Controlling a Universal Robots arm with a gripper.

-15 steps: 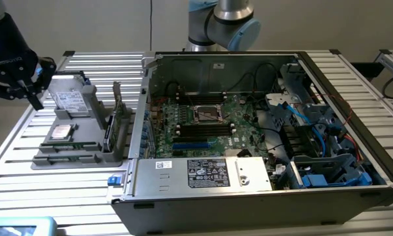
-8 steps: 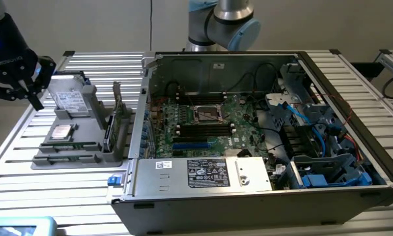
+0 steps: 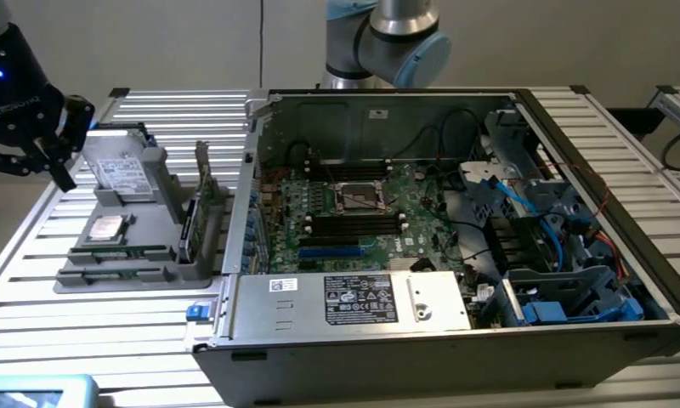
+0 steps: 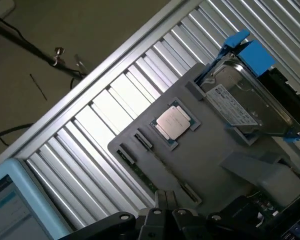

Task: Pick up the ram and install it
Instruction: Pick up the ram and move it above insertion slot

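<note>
Ram point(image 3: 119, 252) stood on edge in a front slot of gray tray point(image 3: 187, 270), on exterior view's left, just beside open PC case point(image 3: 431, 340); not yet picked up. CPU point(image 4: 172, 122) & hard drive point(image 4: 245, 105) sat on same tray. Gripper point(image 4: 165, 201) hovered over tray, fingers pressed together, holding nothing.

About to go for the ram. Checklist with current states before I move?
1. Ram standing in the gray holder: ok.
2. Pincer above the ram: ok; it hangs high over the ram, off to the exterior view's left.
3. Pincer carrying nothing: ok.
4. Case open, motherboard exposed: ok.
5. Black slots free for a stick: ok.
</note>
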